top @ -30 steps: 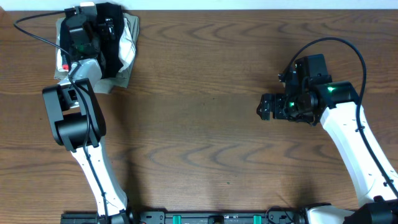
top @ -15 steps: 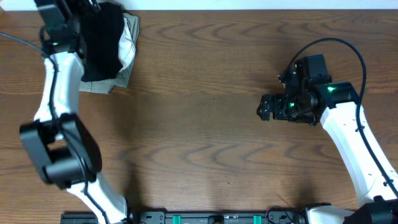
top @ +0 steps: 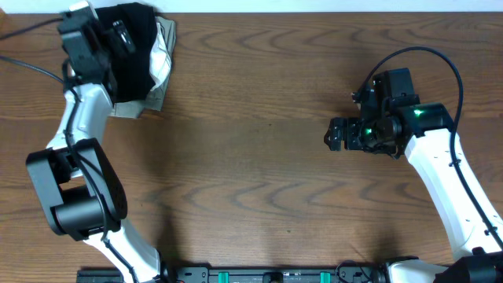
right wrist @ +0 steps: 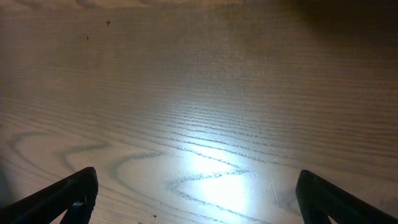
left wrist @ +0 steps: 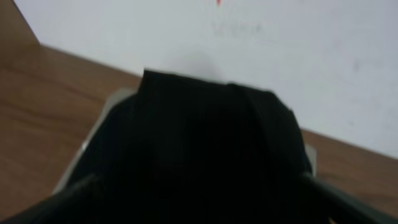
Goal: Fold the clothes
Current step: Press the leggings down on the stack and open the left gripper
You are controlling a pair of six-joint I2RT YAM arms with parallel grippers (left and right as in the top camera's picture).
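The clothes show as a black folded garment (top: 135,49) on top of a small pile at the table's far left corner. In the left wrist view the same black cloth (left wrist: 205,124) fills the middle, blurred and very close. My left gripper (top: 122,34) hovers over the garment's left part and is open. Its dark fingers (left wrist: 78,196) stand wide at the frame's lower corners, with the cloth between them (left wrist: 205,208). My right gripper (top: 331,135) hangs open over bare wood at the right, nothing between its fingertips (right wrist: 198,199).
Under the black garment lie a white folded piece (top: 163,53) and an olive-grey one (top: 148,104). The pile sits against the table's back edge, with a white wall (left wrist: 261,43) right behind it. A black cable (top: 31,69) trails from the left arm.
The left arm has swung out to the left and stretched. Its gripper head went to the table's far corner and is now back over the pile's left part. The right arm is still.
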